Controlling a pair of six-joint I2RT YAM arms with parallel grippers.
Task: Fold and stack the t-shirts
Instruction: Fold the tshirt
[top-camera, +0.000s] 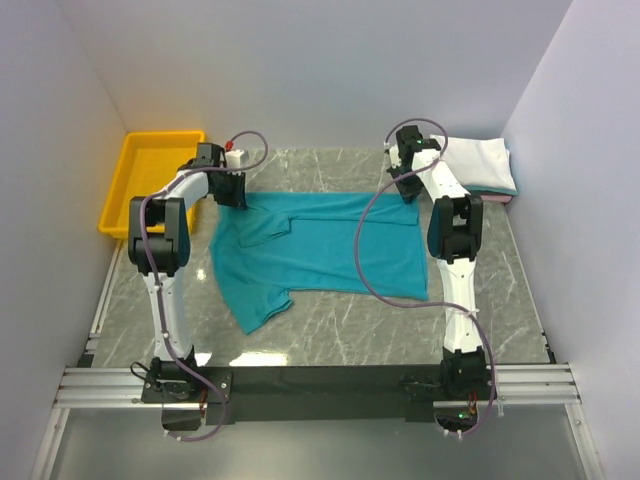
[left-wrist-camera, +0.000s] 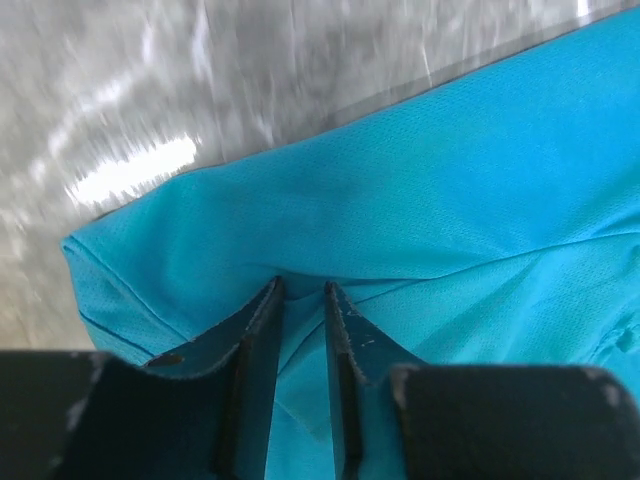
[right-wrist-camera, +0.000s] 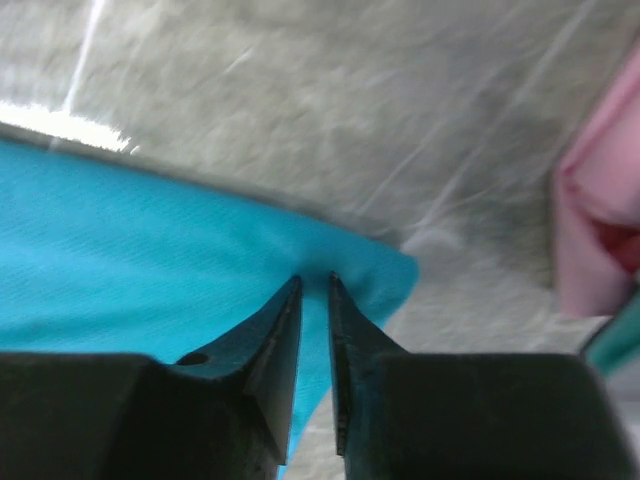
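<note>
A teal t-shirt (top-camera: 320, 250) lies spread across the middle of the marble table, one sleeve hanging toward the near left. My left gripper (top-camera: 233, 192) is slightly open at its far left corner; in the left wrist view the jaws (left-wrist-camera: 300, 290) sit apart at a fold of teal cloth (left-wrist-camera: 420, 200). My right gripper (top-camera: 408, 190) is slightly open at the far right corner; the right wrist view shows the jaws (right-wrist-camera: 313, 282) at the cloth's corner (right-wrist-camera: 380, 270). A stack of folded t-shirts (top-camera: 480, 165), white on top with teal and pink edges, sits at the far right.
A yellow plastic bin (top-camera: 150, 180) stands at the far left corner beside the left arm. White walls close in the table on three sides. The pink folded cloth (right-wrist-camera: 600, 210) shows at the right of the right wrist view.
</note>
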